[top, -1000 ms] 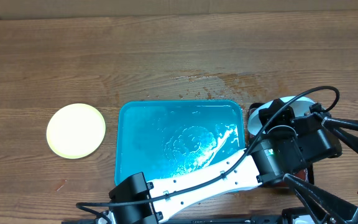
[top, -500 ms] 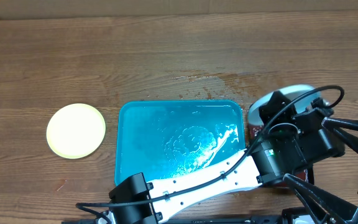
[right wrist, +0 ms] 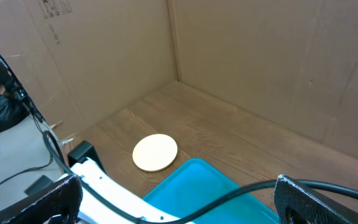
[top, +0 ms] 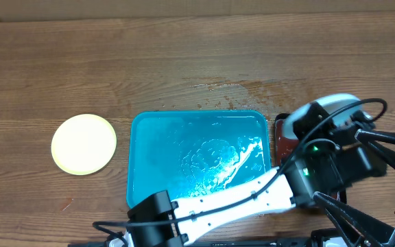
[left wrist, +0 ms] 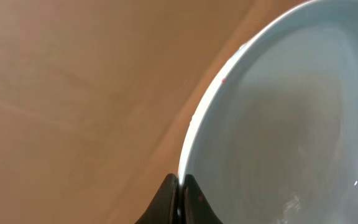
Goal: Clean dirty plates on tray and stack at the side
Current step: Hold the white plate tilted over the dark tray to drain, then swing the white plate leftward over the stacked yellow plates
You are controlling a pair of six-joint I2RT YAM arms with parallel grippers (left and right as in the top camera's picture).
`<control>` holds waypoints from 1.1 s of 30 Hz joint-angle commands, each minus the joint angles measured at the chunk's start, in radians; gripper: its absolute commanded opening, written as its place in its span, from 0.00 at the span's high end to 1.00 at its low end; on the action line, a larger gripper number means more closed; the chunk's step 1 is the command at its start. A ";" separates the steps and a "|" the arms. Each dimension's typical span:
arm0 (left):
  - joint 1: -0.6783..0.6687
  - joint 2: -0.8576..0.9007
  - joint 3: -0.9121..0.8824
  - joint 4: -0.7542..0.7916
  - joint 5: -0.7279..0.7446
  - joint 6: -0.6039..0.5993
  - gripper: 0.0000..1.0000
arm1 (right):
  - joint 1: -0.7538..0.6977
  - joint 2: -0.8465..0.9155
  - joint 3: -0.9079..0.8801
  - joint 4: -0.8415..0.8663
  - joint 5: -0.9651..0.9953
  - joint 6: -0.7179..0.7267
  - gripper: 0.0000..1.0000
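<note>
My left gripper point(left wrist: 180, 193) is shut on the rim of a white, pale blue plate point(left wrist: 291, 124). It holds the plate tilted up at the right of the table, over the black tray; the plate's edge shows in the overhead view point(top: 334, 101). A pale yellow-green plate point(top: 84, 143) lies flat on the table at the left, also in the right wrist view point(right wrist: 155, 152). The turquoise tray point(top: 156, 158) sits at the middle front, wet and holding no plates. My right gripper point(right wrist: 176, 199) is open and empty, raised above the tray's right side.
A small black tray point(top: 282, 140) with reddish-brown liquid lies right of the turquoise tray, mostly under the arms. Water drops wet the wood point(top: 238, 92) behind the tray. Cardboard walls point(right wrist: 260, 62) enclose the table. The left arm point(top: 238, 195) crosses the tray's front edge.
The left gripper has carried the white plate further right and up, and the left arm has shifted with it. The yellow-green plate and the turquoise tray have not moved.
</note>
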 commanded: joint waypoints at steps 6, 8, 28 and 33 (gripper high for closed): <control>-0.027 0.047 0.011 -0.166 0.262 -0.002 0.96 | 0.006 -0.006 0.012 0.002 -0.008 -0.003 0.00; -0.027 0.047 0.011 -0.105 0.092 -0.043 0.96 | 0.006 -0.006 0.012 0.002 -0.008 -0.003 0.00; 0.023 0.037 0.135 -0.241 0.293 -0.207 0.96 | 0.006 -0.006 -0.008 0.002 0.038 0.000 0.00; 0.109 0.037 0.293 -0.474 0.620 -0.457 0.96 | 0.006 0.000 -0.052 0.004 0.171 0.086 0.00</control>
